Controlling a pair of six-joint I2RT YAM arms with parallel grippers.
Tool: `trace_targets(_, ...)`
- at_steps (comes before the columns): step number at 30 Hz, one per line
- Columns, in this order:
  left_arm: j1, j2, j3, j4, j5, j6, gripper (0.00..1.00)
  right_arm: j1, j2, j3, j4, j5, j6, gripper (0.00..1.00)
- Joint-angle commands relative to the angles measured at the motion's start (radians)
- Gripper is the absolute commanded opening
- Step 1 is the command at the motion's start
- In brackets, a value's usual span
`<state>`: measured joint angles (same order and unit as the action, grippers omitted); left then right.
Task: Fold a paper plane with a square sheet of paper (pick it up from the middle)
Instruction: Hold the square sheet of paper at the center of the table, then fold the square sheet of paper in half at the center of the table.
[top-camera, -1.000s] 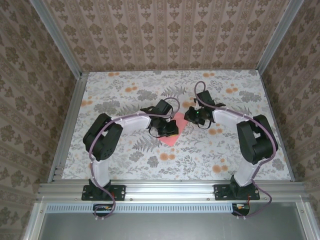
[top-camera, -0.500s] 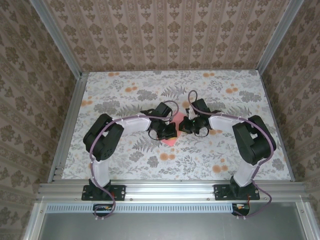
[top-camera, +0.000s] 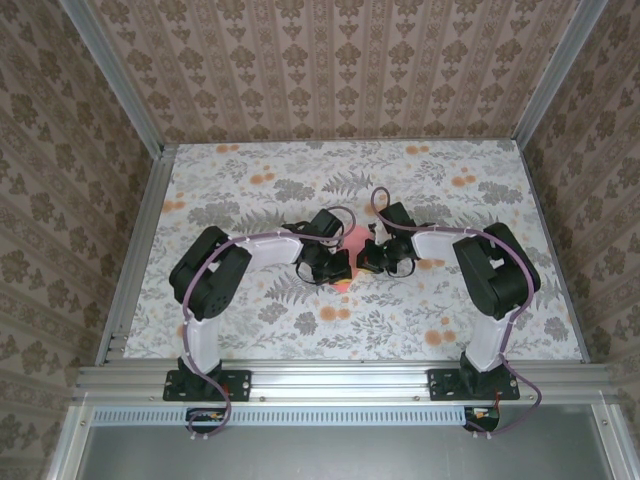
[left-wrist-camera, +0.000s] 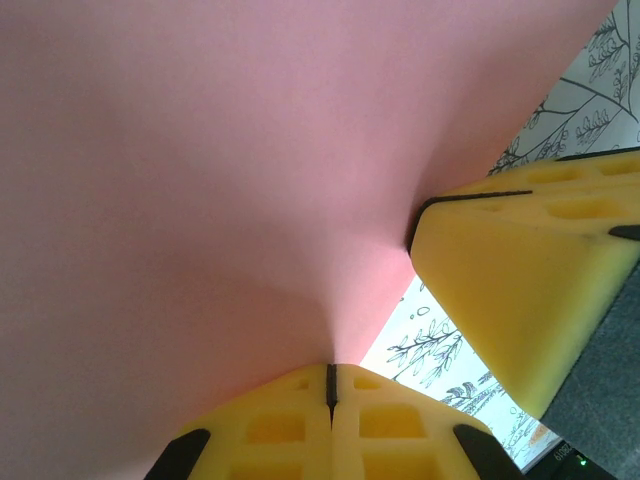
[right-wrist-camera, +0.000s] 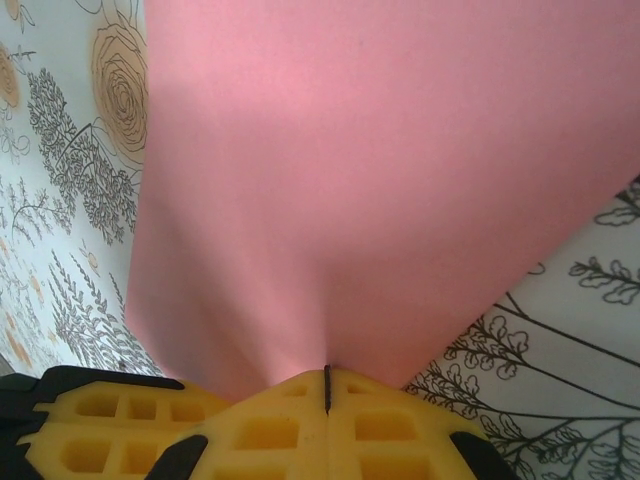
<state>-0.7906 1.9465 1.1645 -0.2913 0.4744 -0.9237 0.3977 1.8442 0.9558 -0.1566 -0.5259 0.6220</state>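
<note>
grips the square sheet of paper (left-wrist-camera: 200, 180) with the left claw (left-wrist-camera: 330, 385), jaws pressed flat together on a raised pinch of pink. grips the same sheet with the right claw (right-wrist-camera: 327, 385) too, likewise closed tight on a small pucker. lies near the middle of the counter (top-camera: 220, 200), between the two claws, mostly hidden beneath them from above, with just a pink sliver peeking out. works in very tight quarters: from the left wrist, shows a yellow finger (left-wrist-camera: 520, 290) of the right claw just beside the left pinch, against the paper.

looks like the start of the pick-up from the middle, with the sheet already folded.

could tear the sheet if pulled apart from here, with thin paper drawn taut between two hard pinches and no slack to give. could leave stray creases at each pucker, spoiling the clean folds needed later. could slip free of one claw on an uneven lift, leaving the sheet dangling and twisted from the other. could knock finger against finger, given so little room between them. cannot tell whether the outer corners rest flat on the counter or hang clear of it.
</note>
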Motion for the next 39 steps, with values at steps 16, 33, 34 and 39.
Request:
trace_targets(16,0.001,0.033,-0.046,-0.043,-0.014,-0.039,0.00,-0.098,0.114,0.107,-0.020,0.058,-0.076,0.06)
trace_targets(33,0.001,0.046,-0.054,-0.035,-0.002,-0.043,0.00,-0.150,0.188,0.261,-0.058,0.065,-0.099,0.08)
trace_targets(34,0.000,0.046,-0.054,-0.036,-0.002,-0.043,0.00,-0.152,0.193,0.268,-0.062,0.066,-0.099,0.08)
trace_targets(39,-0.001,0.045,-0.053,-0.038,-0.002,-0.041,0.00,-0.163,0.223,0.313,-0.084,0.084,-0.105,0.08)
